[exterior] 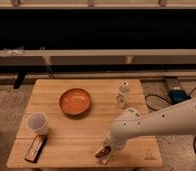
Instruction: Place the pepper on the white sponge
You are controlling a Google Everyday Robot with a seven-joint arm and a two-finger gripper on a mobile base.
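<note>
We see our gripper [105, 151] low at the frame's bottom centre, right at the slim red pepper [104, 150], which lies tilted diagonally.

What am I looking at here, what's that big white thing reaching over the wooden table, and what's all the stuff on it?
The white thing is a robot's single arm, coming in from the right. Its two-finger gripper is down at the table's front edge, right at a small red pepper; whether it grips the pepper is unclear. A pale patch just under it may be the white sponge, but it is mostly hidden. There is one picture, looking down at the wooden table from in front. On it are an orange bowl near the middle, a small whitish bottle toward the back right, a translucent cup at the left, and a dark flat bar at the front left.
</note>
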